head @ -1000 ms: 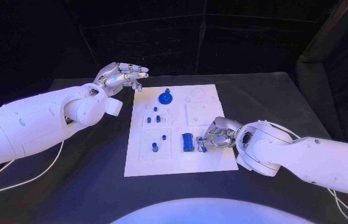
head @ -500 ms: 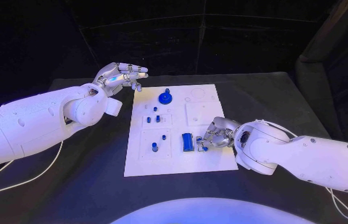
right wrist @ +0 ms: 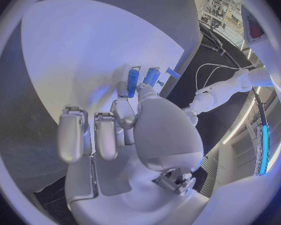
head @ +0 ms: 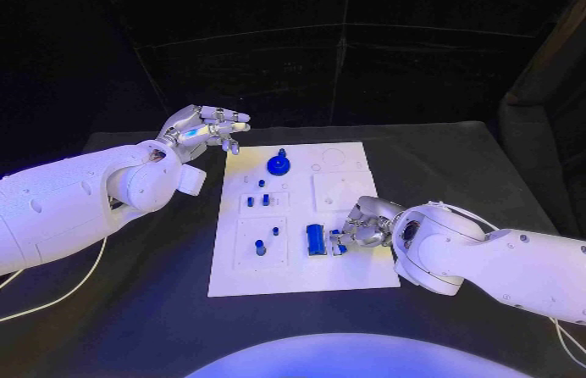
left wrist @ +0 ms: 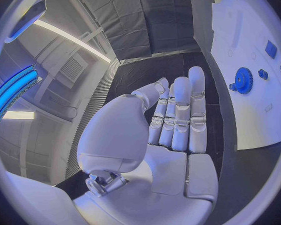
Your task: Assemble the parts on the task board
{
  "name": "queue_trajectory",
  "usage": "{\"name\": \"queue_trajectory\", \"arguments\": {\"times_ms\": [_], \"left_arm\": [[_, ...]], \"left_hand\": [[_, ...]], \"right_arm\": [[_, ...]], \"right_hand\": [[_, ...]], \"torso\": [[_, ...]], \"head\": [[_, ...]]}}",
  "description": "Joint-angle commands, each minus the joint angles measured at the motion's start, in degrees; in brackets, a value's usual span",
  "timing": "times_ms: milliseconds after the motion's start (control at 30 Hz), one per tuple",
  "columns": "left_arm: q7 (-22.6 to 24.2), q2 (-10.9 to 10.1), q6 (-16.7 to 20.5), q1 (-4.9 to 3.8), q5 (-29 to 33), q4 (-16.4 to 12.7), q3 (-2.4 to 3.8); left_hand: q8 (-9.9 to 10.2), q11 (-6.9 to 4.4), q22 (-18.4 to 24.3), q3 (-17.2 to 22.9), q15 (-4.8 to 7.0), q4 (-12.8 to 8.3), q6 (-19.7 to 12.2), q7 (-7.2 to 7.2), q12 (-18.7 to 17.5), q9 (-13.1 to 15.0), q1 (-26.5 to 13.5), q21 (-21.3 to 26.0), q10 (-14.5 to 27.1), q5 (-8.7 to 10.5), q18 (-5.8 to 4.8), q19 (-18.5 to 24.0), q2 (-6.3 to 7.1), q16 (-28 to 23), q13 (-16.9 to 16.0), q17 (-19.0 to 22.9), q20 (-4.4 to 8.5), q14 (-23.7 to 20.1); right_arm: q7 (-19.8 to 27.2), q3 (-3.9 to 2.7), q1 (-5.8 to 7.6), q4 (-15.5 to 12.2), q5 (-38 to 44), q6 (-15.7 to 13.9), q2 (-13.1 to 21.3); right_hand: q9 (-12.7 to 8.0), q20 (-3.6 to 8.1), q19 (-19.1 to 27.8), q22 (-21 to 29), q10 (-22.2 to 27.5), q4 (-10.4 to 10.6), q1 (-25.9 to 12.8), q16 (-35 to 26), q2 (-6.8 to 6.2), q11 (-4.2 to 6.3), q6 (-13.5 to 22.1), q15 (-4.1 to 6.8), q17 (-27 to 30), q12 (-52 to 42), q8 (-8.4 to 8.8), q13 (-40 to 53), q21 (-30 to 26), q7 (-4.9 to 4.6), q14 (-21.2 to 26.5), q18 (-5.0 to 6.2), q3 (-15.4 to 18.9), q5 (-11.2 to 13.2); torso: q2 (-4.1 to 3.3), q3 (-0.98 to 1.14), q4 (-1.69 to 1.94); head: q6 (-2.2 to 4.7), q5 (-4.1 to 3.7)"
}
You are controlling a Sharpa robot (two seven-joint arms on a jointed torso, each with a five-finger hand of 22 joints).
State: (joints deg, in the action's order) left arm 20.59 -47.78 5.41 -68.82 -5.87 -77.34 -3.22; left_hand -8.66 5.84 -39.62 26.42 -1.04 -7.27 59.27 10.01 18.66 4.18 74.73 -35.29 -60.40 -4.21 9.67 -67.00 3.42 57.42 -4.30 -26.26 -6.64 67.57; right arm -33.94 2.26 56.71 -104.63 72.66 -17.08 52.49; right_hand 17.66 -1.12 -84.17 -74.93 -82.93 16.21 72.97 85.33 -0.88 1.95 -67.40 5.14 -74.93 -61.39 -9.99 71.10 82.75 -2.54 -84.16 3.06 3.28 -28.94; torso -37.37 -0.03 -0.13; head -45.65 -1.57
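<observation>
Black table under the board; white cable lying on its left part

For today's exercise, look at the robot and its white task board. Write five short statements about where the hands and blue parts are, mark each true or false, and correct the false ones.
1. The left hand is off the task board, beside its far left corner. True.
2. The left hand holds the blue gear. False: it holds nothing, its fingers apart.
3. The right hand is over the board's near right part. True.
4. The gear lies at the board's near edge. False: it sits near the far edge.
5. Two long blue parts lie side by side next to the right hand. True.
</observation>
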Motion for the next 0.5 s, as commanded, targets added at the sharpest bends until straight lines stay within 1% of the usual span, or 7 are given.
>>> {"name": "queue_trajectory", "arguments": {"times_ms": [33, 67, 167, 233, 300, 367, 500], "left_arm": [[0.1, -0.01, -0.75, -0.09, 0.21, -0.12, 0.05], [0.09, -0.01, -0.76, -0.09, 0.21, -0.12, 0.05], [0.04, -0.01, -0.79, -0.09, 0.21, -0.12, 0.05], [0.01, -0.01, -0.81, -0.09, 0.21, -0.12, 0.05], [-0.02, -0.02, -0.83, -0.09, 0.21, -0.12, 0.05], [-0.06, -0.03, -0.85, -0.09, 0.21, -0.13, 0.05], [-0.12, -0.04, -0.87, -0.09, 0.21, -0.11, 0.05]], "left_hand": [[-0.32, 0.05, 0.1, -0.33, 0.07, -0.12, -0.45, -0.07, 0.3, -0.07, -0.28, 0.22, 0.37, -0.23, 0.81, 0.36, -0.14, 0.33, 0.1, 0.13, 0.04, -0.36], [-0.32, 0.05, 0.1, -0.33, 0.07, -0.12, -0.45, -0.07, 0.3, -0.07, -0.28, 0.22, 0.37, -0.23, 0.81, 0.36, -0.14, 0.33, 0.1, 0.13, 0.04, -0.36], [-0.32, 0.05, 0.1, -0.33, 0.07, -0.12, -0.45, -0.07, 0.3, -0.07, -0.28, 0.22, 0.37, -0.23, 0.81, 0.36, -0.14, 0.33, 0.1, 0.13, 0.04, -0.36], [-0.32, 0.05, 0.1, -0.33, 0.07, -0.12, -0.45, -0.07, 0.3, -0.07, -0.28, 0.22, 0.37, -0.23, 0.81, 0.36, -0.14, 0.33, 0.1, 0.13, 0.04, -0.36], [-0.32, 0.05, 0.1, -0.33, 0.07, -0.12, -0.45, -0.07, 0.3, -0.07, -0.28, 0.22, 0.37, -0.23, 0.81, 0.36, -0.14, 0.33, 0.1, 0.13, 0.04, -0.36], [-0.32, 0.05, 0.1, -0.33, 0.07, -0.12, -0.45, -0.07, 0.3, -0.07, -0.28, 0.22, 0.37, -0.23, 0.81, 0.36, -0.14, 0.33, 0.1, 0.13, 0.04, -0.36], [-0.32, 0.05, 0.1, -0.33, 0.07, -0.12, -0.45, -0.07, 0.3, -0.07, -0.28, 0.22, 0.37, -0.23, 0.81, 0.36, -0.14, 0.33, 0.1, 0.13, 0.04, -0.36]], "right_arm": [[0.32, -0.02, 0.05, -0.1, 0.71, -0.63, -0.16], [0.27, -0.02, 0.05, -0.08, 0.78, -0.57, -0.16], [0.05, -0.02, 0.06, -0.05, 1.07, -0.27, -0.13], [-0.06, -0.02, 0.06, -0.07, 1.36, 0.11, -0.08], [-0.06, -0.02, 0.06, -0.13, 1.5, 0.38, -0.01], [0.0, -0.02, 0.06, -0.22, 1.6, 0.68, 0.08], [0.19, -0.02, 0.06, -0.43, 1.75, 1.05, 0.31]], "right_hand": [[0.14, 0.39, -1.3, -1.97, -0.47, 0.17, -0.86, 0.29, 0.28, -0.04, -0.6, 0.42, -6.24, -0.07, -0.21, 0.04, 0.2, 0.05, -4.18, -0.32, 0.02, 0.97], [0.21, 0.41, -1.3, -1.96, -0.53, 0.17, -1.13, 0.28, 0.31, -0.04, -0.63, 0.43, -6.24, -0.05, -0.21, 0.03, 0.2, 0.06, -4.18, -0.32, 0.11, 1.47], [0.46, 0.38, -1.31, -2.0, -0.69, 0.38, -3.7, 0.27, 0.29, -0.16, -0.81, 0.34, -6.24, 0.04, -0.21, 0.02, 0.21, -0.05, -4.17, -0.34, 1.49, 4.91], [0.75, 0.36, -1.31, -2.02, -0.78, 0.28, -6.05, 0.26, 0.25, -0.11, -0.85, 0.35, -6.26, 0.2, -0.18, 0.0, 0.21, 0.02, -4.17, -0.33, 3.33, 10.8], [0.97, 0.37, -1.31, -2.03, -0.81, 0.24, -7.07, 0.24, 0.32, -0.1, -0.83, 0.38, -6.26, 0.29, -0.15, 0.02, 0.19, 0.04, -4.16, -0.33, 4.41, 14.11], [1.19, 0.36, -1.31, -2.06, -0.84, 0.29, -8.13, 0.23, 0.49, -0.1, -0.81, 0.38, -6.26, 0.35, -0.12, 0.05, 0.2, 0.04, -4.16, -0.33, 5.45, 15.96], [1.38, 0.35, -1.32, -2.1, -0.85, 0.3, -8.79, 0.24, 0.5, -0.12, -0.78, 0.37, -6.3, 0.41, -0.08, 0.07, 0.21, 0.05, -4.17, -0.34, 6.27, 16.81]], "torso": [[0.03, 0.0, -0.03], [0.04, 0.0, -0.03], [0.05, -0.01, -0.02], [0.04, -0.01, -0.06], [0.04, 0.0, -0.06], [0.03, 0.0, -0.06], [0.07, 0.01, -0.04]], "head": [[0.02, -0.08], [0.04, -0.14], [0.04, -0.19], [0.03, -0.19], [0.03, -0.19], [0.04, -0.19], [0.09, -0.24]]}}
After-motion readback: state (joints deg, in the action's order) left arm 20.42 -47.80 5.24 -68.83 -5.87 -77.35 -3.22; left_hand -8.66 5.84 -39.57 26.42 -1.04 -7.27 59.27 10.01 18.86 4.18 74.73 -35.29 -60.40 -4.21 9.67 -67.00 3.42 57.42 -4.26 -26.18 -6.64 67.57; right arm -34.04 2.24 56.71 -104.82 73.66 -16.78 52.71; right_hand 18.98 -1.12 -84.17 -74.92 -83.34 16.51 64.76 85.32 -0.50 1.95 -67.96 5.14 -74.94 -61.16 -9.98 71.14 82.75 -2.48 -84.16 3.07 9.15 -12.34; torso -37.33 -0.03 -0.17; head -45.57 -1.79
